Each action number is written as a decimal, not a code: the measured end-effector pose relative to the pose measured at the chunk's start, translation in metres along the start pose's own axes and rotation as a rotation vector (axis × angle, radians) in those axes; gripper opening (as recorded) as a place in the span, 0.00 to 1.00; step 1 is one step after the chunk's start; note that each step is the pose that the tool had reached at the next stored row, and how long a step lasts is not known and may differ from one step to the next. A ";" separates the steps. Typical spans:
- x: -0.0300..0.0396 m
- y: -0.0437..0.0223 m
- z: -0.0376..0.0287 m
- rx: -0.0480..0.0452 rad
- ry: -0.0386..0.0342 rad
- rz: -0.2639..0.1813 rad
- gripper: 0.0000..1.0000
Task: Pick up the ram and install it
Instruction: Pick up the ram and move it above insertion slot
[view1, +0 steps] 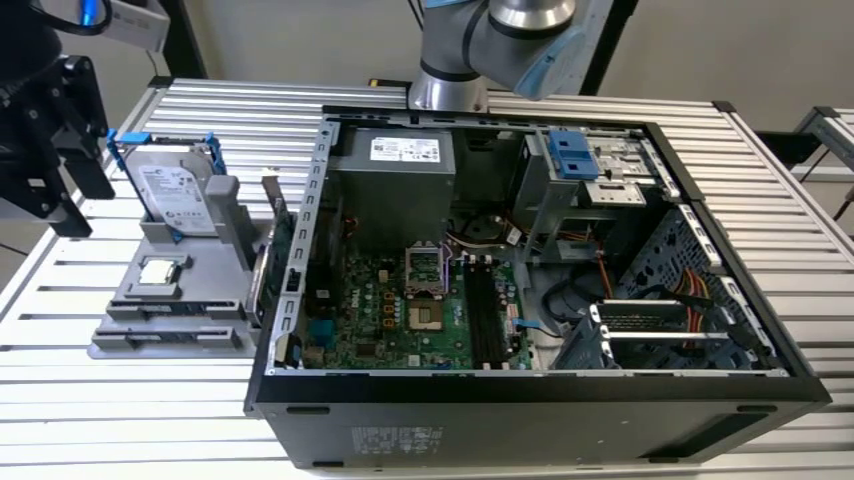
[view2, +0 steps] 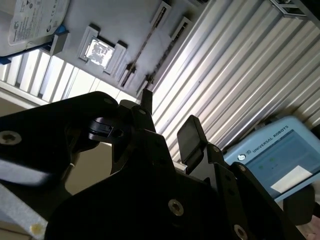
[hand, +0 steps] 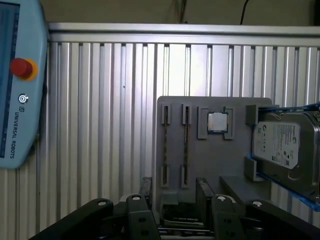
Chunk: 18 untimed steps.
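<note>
End effector (hand: 174, 187) hovers above the grey holder (hand: 215, 160) on the slatted counter (hand: 100, 125), fingers apart, gripping nothing. Ram (hand: 185, 145) stands on edge in a holder slot, just beside the processor chip (hand: 217, 121). Hard drive (hand: 282, 145) sits past the chip. Open computer case (view1: 534, 250) is next to the holder.

Hard drive (hand: 286, 147), pendant (hand: 15, 100) and tool (hand: 174, 184) cropped at the first wrist view's edges, arm (view1: 514, 30) at the exterior view's.

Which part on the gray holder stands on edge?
The silver hard drive in its blue frame stands on edge; the small square processor chip beside it lies flat in its recess.
</note>
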<state>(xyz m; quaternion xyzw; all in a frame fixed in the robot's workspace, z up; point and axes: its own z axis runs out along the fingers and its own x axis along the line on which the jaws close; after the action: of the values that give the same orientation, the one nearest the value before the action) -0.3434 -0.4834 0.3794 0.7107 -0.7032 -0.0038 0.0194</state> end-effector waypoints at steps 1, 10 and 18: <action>0.0000 -0.0001 0.0003 0.0000 0.0002 0.000 1.00; -0.0007 -0.0002 0.0036 -0.0001 0.0029 0.000 1.00; -0.0010 -0.0003 0.0069 -0.0001 0.0049 0.000 1.00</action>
<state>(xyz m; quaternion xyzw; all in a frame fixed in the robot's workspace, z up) -0.3434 -0.4826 0.3724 0.7106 -0.7033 -0.0020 0.0212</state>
